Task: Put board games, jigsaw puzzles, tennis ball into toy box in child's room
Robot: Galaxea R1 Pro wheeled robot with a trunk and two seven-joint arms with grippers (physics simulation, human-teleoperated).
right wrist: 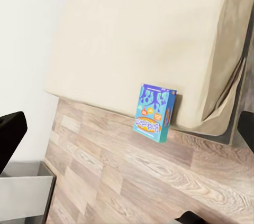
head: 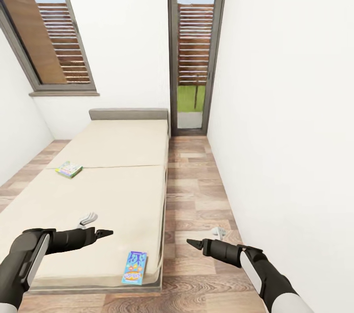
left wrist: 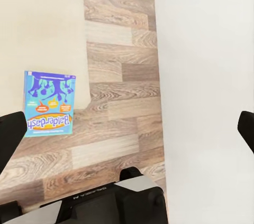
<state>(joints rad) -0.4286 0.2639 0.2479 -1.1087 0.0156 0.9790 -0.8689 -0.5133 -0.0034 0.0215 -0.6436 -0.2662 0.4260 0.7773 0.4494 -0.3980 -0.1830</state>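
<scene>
The head camera is looking down the length of a narrow child's room; a bed with a plain beige mattress and a low grey headboard is stretching away along the left, with wood-plank floor running beside it on the right and a bare white wall closing in the right side. Two tall grey-framed windows are standing at the far end.

Two board games are lying on the bed; a blue board game is resting flat at the near right corner of the mattress, close to the edge, and a green and yellow board game is lying farther off near the left edge, about halfway along the bed.

The left gripper is hovering over the near part of the mattress, to the left of the blue box and apart from it; its fingers are standing spread at the far sides of its wrist camera's picture, holding nothing. The right gripper is hanging over the floor, right of the bed's near corner; its fingers are likewise parted wide and empty. Both wrist cameras are showing the blue box's cover at the mattress edge.
</scene>
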